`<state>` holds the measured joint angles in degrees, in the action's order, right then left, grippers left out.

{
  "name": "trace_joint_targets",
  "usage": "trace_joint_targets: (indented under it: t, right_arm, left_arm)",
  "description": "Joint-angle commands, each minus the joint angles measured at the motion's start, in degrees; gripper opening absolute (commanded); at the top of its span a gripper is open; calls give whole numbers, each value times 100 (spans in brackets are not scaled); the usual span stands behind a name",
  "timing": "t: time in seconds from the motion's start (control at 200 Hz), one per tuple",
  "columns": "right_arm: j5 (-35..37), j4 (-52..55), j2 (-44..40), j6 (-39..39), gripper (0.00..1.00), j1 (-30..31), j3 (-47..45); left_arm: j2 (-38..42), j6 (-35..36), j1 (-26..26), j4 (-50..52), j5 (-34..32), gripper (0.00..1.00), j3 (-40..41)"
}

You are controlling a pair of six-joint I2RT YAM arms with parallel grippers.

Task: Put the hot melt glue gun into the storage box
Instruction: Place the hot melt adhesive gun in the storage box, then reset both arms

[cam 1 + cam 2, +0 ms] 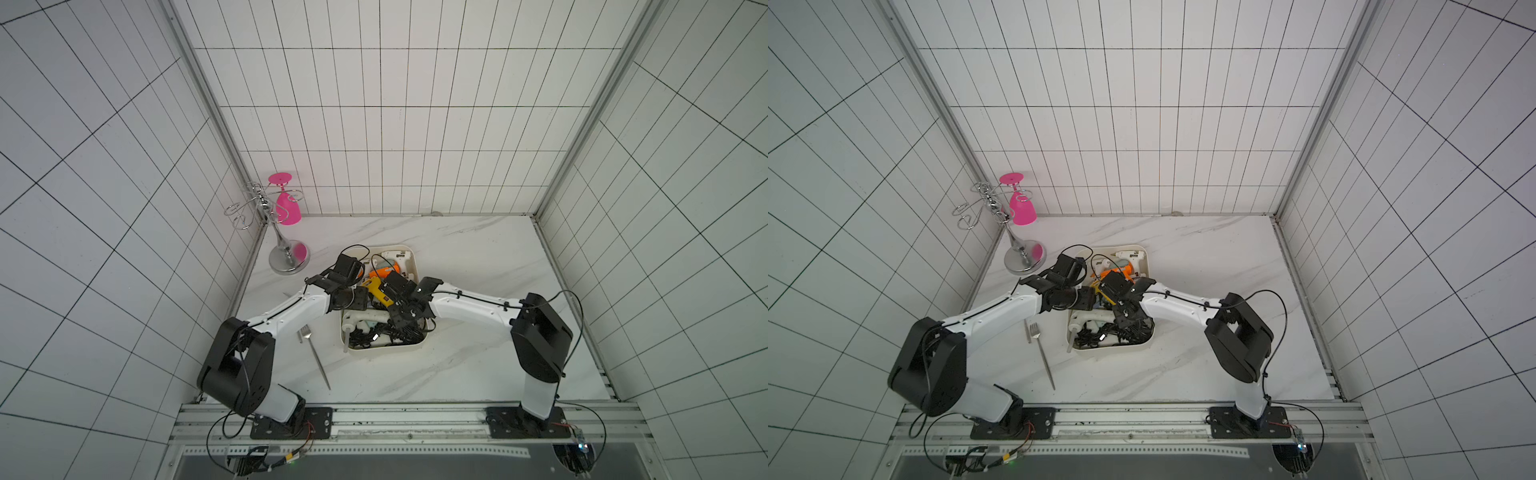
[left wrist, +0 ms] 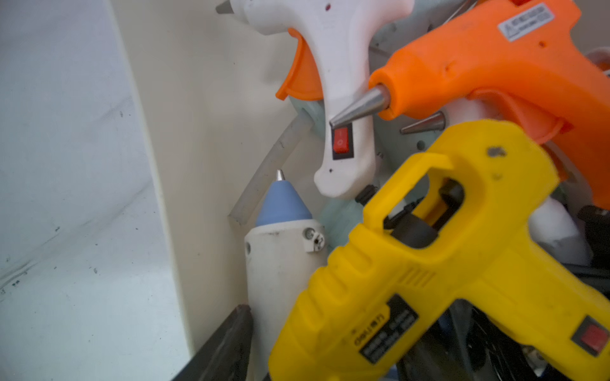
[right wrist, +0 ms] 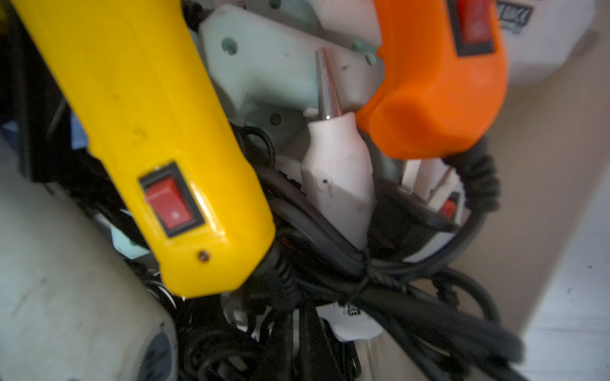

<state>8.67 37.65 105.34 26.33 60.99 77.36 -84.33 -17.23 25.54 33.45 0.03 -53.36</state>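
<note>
One cream, low-walled storage box (image 1: 384, 347); five-plus glue guns (image 2: 495, 66) inside, yellow glue gun (image 2: 445, 264) topmost. Above it, left tool (image 1: 358, 296), part open, and right tool (image 1: 397, 311), nearly shut.

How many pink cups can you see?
1: the pink glass hangs upside down on the silver rack, in the far left corner of the table. None looks hidden elsewhere.

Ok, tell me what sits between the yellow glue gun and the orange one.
A pale green glue gun and the metal-tipped nose of a white gun fill that gap, seen in the right wrist view.
</note>
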Motion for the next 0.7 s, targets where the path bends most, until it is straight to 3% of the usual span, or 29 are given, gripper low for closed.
trace_joint_targets:
  t: [0.0, 0.11, 0.175, 0.285, 0.405, 0.465, 0.485, 0.545, 0.59, 0.655, 0.699]
  right_arm:
    - [389, 49, -617, -139, 21, 97, -239]
    - [432, 82, -1259, -572, 58, -123, -269]
    - [397, -86, -1551, -854, 68, -319, -356]
    - [-83, -577, -1852, -1218, 78, -934, -496]
    - [-419, -650, -1906, -1627, 81, -1689, -283]
    - [-272, -872, -1950, -1761, 95, -2097, -371]
    - [-162, -1000, -1961, -1767, 100, -2258, -450]
    - [137, -1515, -2006, -1644, 99, -2839, -795]
    - [617, -1676, -2009, -1095, 99, -3383, -990]
    - [525, -1694, -2066, -667, 99, -4198, -1244]
    - [888, -2046, -2203, -620, 99, -4552, -1661]
  left_arm:
    - [623, -120, 98, -393, 210, 66, 64]
    - [1241, 38, 128, -639, 172, 68, -19]
    - [1551, 121, 131, -846, 50, 68, -72]
    - [1835, 146, 120, -1257, -428, 73, -89]
    - [1854, 226, 64, -1671, -751, 75, -10]
    - [1842, 302, -42, -1819, -1138, 78, 71]
    - [1846, 300, -127, -1891, -1302, 80, 113]
    - [1868, 367, -513, -2359, -1464, 86, 386]
    - [1820, 477, -815, -2877, -1488, 98, 686]
    - [1590, 662, -1298, -3569, -1534, 99, 1088]
    - [1359, 651, -1580, -3816, -1626, 99, 1238]
